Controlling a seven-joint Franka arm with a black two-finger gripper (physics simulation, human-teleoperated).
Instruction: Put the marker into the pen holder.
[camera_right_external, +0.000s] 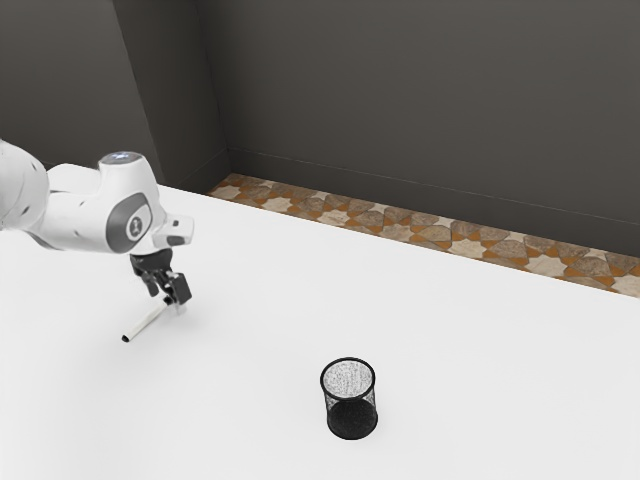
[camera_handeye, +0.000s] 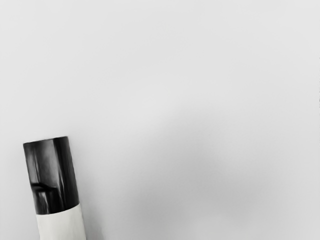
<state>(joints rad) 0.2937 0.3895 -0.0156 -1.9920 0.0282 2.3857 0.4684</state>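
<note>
One marker (camera_right_external: 146, 324), hand (camera_right_external: 172, 302) seemingly at one end, pen holder (camera_right_external: 351, 409) apart

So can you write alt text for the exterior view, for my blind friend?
A white robot arm has its black gripper low at one end of a pale marker; a black mesh pen holder stands on the white table.

the slim white cylindrical marker (camera_right_external: 147, 322) has a glossy black cap (camera_handeye: 52, 175), the round mesh pen holder (camera_right_external: 350, 399) and two-finger gripper (camera_right_external: 174, 307) are black, the jointed arm (camera_right_external: 85, 222) and flat table (camera_right_external: 235, 400) white, the smooth wall (camera_right_external: 420, 90) dark grey, the tiled floor (camera_right_external: 398, 232) star-patterned in cream, brown and orange.
</note>
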